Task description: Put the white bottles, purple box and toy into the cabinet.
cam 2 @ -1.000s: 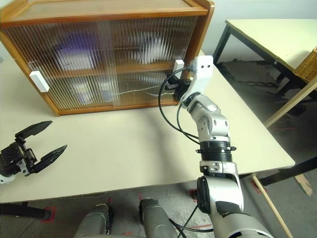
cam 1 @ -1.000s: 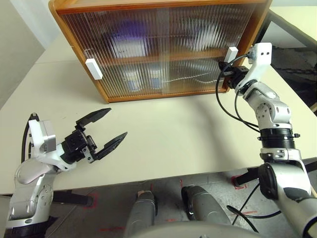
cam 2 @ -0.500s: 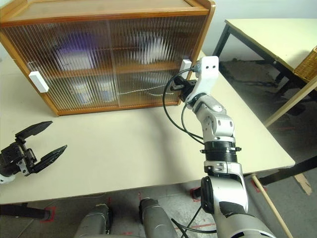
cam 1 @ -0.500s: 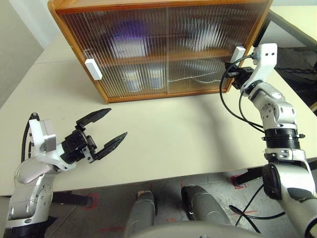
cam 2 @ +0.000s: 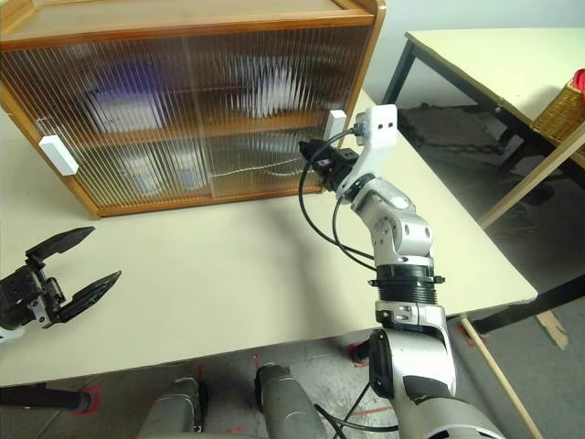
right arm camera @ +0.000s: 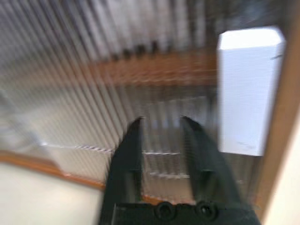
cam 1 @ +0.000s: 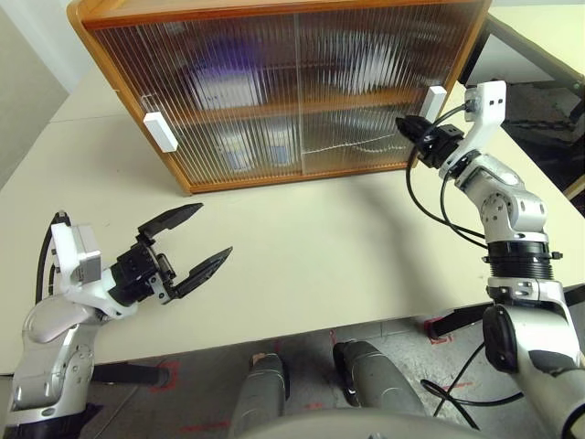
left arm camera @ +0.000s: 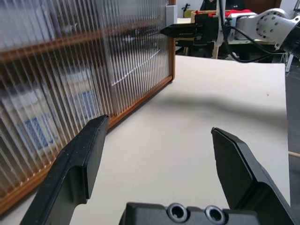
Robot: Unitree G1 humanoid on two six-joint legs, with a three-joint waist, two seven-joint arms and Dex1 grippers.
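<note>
Cabinet (cam 1: 274,91) closed, right claw (cam 1: 408,128) beside its handle (cam 1: 433,101)

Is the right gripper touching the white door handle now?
Apart. In the right wrist view, the right gripper sits beside the white handle, with ribbed door between them.

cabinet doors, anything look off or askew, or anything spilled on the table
Nothing stands out. Both ribbed sliding doors of the cabinet sit shut and square in the frame, each white handle at its outer edge. The shapes behind them stand on the shelves. The table shows no spill.
</note>
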